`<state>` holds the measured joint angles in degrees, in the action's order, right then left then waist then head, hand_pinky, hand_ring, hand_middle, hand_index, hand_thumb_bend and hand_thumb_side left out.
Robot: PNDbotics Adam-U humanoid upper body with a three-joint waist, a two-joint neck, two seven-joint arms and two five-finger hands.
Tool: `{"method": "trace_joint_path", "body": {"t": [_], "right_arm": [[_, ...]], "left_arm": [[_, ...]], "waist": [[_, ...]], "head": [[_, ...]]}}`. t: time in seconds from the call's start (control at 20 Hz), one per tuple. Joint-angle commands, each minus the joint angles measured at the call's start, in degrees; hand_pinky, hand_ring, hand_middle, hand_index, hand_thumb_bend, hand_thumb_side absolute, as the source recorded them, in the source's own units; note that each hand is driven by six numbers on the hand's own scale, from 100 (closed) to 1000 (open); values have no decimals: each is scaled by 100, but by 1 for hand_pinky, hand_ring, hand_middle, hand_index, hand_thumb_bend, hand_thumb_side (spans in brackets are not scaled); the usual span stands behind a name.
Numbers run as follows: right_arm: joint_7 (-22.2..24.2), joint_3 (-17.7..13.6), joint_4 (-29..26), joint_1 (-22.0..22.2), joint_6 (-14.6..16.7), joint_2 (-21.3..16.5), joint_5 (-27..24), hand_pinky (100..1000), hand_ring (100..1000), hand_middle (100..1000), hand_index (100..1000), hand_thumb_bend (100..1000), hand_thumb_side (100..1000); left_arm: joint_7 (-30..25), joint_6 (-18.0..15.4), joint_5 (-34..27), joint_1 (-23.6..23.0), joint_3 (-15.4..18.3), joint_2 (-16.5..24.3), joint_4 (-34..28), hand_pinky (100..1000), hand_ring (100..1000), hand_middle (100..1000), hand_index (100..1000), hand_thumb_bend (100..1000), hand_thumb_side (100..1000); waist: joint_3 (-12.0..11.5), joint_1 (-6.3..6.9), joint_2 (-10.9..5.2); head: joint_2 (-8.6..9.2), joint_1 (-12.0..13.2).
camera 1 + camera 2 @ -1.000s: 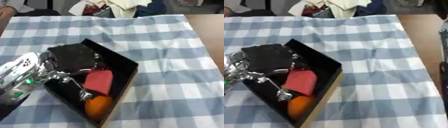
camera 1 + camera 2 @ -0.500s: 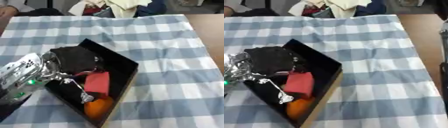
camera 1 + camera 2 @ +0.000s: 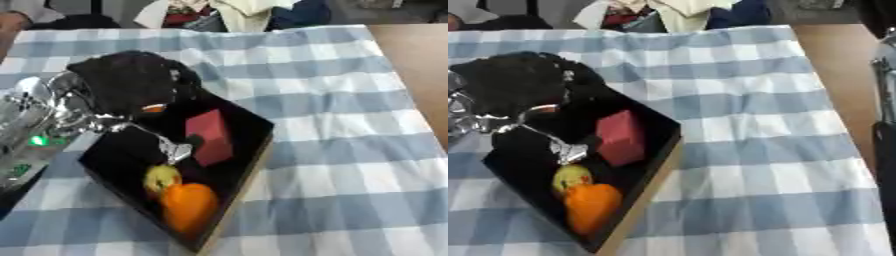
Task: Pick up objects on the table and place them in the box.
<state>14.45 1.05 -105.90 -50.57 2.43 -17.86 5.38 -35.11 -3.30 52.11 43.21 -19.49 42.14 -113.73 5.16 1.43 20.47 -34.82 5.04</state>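
My left hand (image 3: 61,120) at the left of the frame has carried the black cloth (image 3: 131,82) up to the box's (image 3: 254,155) upper corner, fingers curled into it. Red block (image 3: 212,137), orange (image 3: 185,205) and yellow fruit (image 3: 162,177) lie inside, so packing nears done.

No readable text, labels, brands or numbers anywhere: none on the black box (image 3: 249,170), the red block (image 3: 213,138) or the blue-and-white checked tablecloth (image 3: 350,150).
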Motion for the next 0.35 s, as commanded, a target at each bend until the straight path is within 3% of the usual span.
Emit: {"method": "trace_joint_path", "body": {"t": [0.05, 0.35], "right_arm": [[-27, -48, -142, -71, -12, -14, -24, 944, 874, 770, 886, 100, 1000], [-62, -81, -197, -23, -39, 20, -37, 944, 873, 769, 887, 100, 1000]], "left_arm": [[905, 361, -505, -32, 480, -24, -86, 689, 866, 801, 925, 100, 1000], [3099, 796, -2371, -285, 1291, -491, -86, 569, 811, 752, 889, 101, 973]], "waist": [[-28, -3, -168], [-85, -30, -185]], "head": [[-59, -44], [-26, -27]]}}
